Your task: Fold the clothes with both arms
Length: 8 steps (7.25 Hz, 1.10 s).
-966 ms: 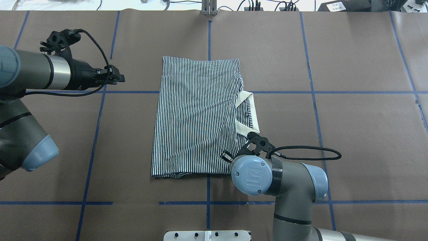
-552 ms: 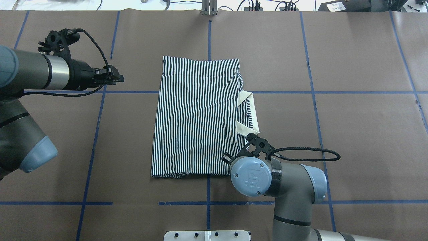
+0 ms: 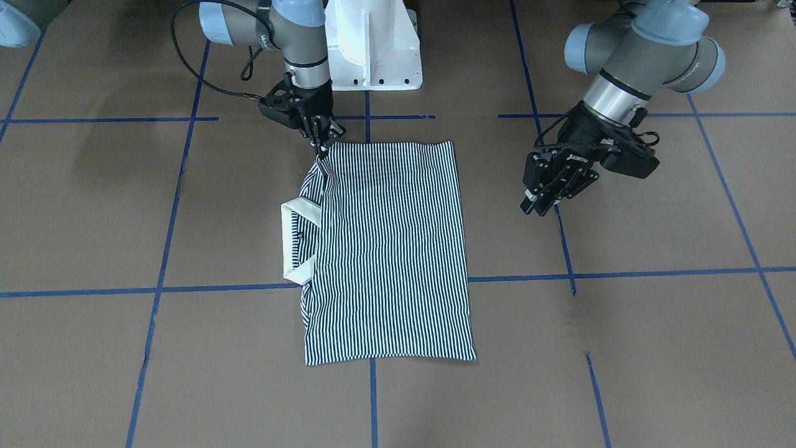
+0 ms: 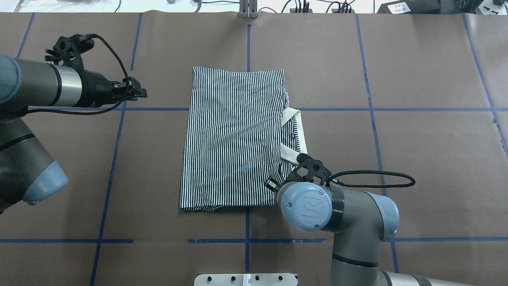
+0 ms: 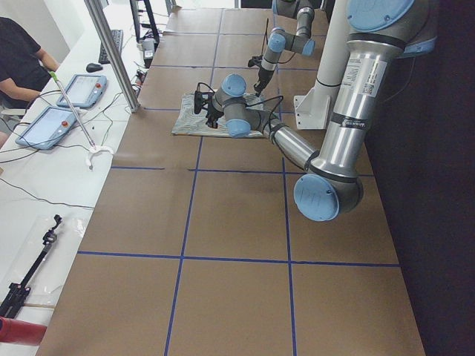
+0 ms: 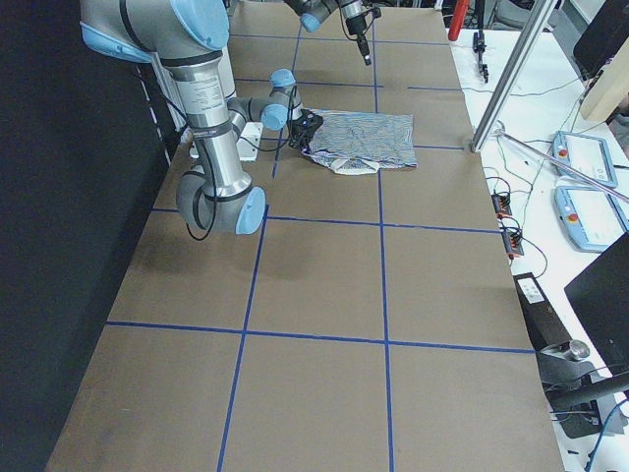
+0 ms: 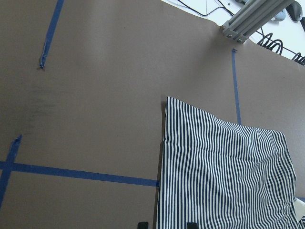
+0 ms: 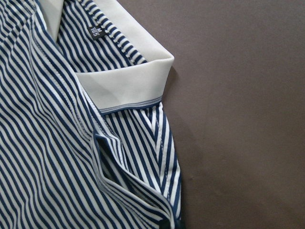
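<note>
Right hand point(image 3: 320, 148) pinches corner of folded striped polo shirt point(image 3: 392, 249) (cream collar point(image 3: 291, 242) sticking out); left hand point(image 3: 536, 208) spread, empty.

I see striped shirt point(image 7: 224, 171) flat on brown table point(image 7: 95, 71), lower right. Blue tape line point(image 7: 81, 172) meets its edge. Metal post point(image 7: 252, 19) top right. Left pincer point(image 7: 167, 225) tips peek at bottom edge, apart.
</note>
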Tool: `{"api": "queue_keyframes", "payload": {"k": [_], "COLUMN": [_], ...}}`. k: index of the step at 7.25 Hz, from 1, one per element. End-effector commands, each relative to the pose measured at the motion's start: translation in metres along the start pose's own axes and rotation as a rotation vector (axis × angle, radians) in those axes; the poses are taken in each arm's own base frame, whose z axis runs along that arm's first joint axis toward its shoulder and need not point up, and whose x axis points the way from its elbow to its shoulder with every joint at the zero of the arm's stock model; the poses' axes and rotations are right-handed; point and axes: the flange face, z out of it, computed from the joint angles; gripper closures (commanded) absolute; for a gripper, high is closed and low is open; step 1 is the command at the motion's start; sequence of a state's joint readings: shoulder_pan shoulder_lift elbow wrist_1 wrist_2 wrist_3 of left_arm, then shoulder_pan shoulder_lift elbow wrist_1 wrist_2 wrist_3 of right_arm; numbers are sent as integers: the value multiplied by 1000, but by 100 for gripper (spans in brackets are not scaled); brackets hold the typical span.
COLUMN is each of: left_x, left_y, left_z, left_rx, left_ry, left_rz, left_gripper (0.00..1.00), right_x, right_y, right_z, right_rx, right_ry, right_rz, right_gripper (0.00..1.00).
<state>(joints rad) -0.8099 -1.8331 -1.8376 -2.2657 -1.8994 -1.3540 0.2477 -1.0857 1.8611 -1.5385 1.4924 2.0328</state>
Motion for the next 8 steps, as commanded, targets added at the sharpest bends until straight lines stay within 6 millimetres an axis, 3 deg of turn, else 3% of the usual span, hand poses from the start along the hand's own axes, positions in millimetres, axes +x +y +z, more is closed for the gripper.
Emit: {"api": "queue_keyframes", "payload": {"k": [1,3,6,8], "left_x": [1,13,42,51], "left_y": [0,12,132,206], "left_z": [-1,-4,46,66], "left_rx": [1,-14,-117,-170], "left_ry": [3,27,-48,-118], "left_rz": [-3,-173,-362,-393], "left_gripper": [61,60,53,51], "right_x": [9,29,29,30], "right_y": [-4,4,4,3], "right_z": [2,-9,-19,-20], "right_rx": [5,-18,-31,-31], "right_ry": [9,6,-9,-9], "right_rz": [-2,-16,-16,-17], "right_gripper": [100,100,100,100]}}
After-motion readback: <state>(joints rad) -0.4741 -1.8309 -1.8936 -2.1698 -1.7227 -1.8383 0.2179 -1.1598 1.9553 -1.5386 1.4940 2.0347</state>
